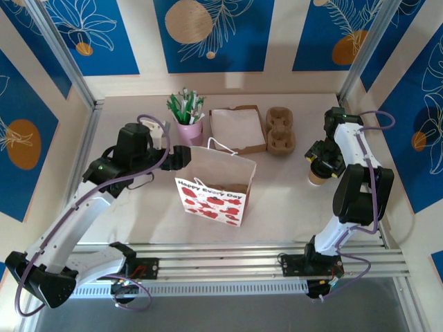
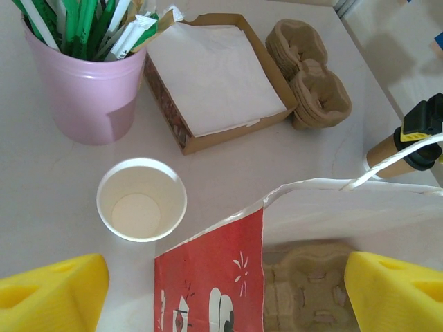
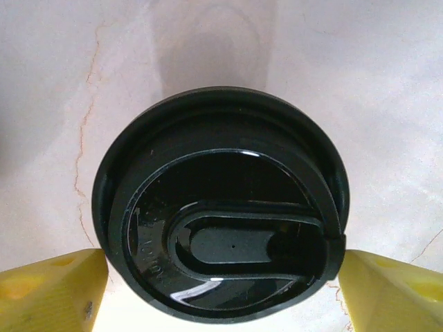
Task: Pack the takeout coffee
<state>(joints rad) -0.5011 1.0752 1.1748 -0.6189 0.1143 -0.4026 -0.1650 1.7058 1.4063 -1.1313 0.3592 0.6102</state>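
The left gripper holds its yellow jaws wide open at the rim of a paper bag with red shapes. Behind stand a smooth pink cup of sticks, a flat box of napkins and bumpy brown carriers. On the right of the pale table, the brown coffee cup with its shiny round black lid sits between the jaws of the right gripper; I cannot tell if they squeeze it

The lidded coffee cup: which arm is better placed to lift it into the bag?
Right. The right pincer straddles the black lid of the coffee cup, one finger at each side. The left pincer sits at the paper bag's mouth, apart from that cup.
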